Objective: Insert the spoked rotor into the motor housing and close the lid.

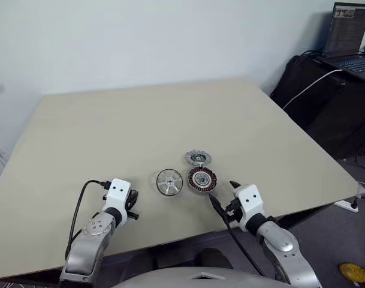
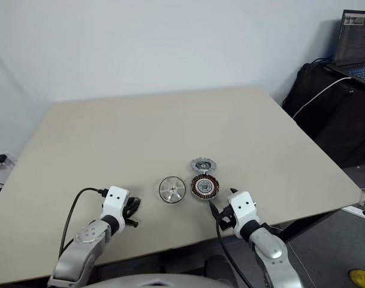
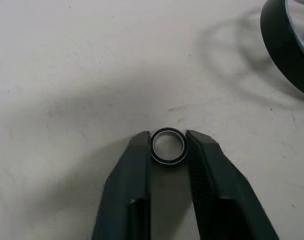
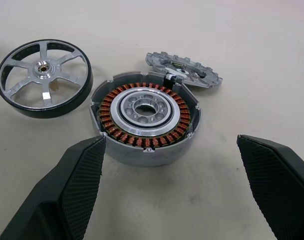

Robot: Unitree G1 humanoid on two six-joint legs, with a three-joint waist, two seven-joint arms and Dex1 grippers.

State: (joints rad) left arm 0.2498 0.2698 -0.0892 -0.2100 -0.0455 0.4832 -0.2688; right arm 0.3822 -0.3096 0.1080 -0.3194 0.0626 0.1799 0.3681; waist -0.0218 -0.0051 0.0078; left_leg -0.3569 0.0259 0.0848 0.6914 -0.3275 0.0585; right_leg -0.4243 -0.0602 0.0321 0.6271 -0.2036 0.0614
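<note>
**Left gripper pinching a small ring, right gripper gaping at the housing**

The housing (image 4: 144,120) is sitting on the beige table (image 1: 170,114) near its front edge, its copper windings facing up around a silvery centre. The rotor (image 4: 43,77) is lying flat just beside the housing, on the side toward the left arm, apart from it, spokes and hub showing. The lid (image 4: 183,69) is resting just behind the housing, on the far side from the robot, its near edge overlapping the housing's rim in the right wrist view; whether it is touching cannot be told.

The right gripper (image 4: 171,175) is hanging just in front of the housing, pointing at it, its two black fingers (image 4: 77,185) spread wide apart and holding nothing.

The left gripper (image 3: 167,145) is sitting well to the rotor's far side from the housing, low over the table. Its fingers (image 3: 137,180) are drawn nearly together, pressing on both sides of a small dark ring (image 3: 167,146) with a pale centre
</note>
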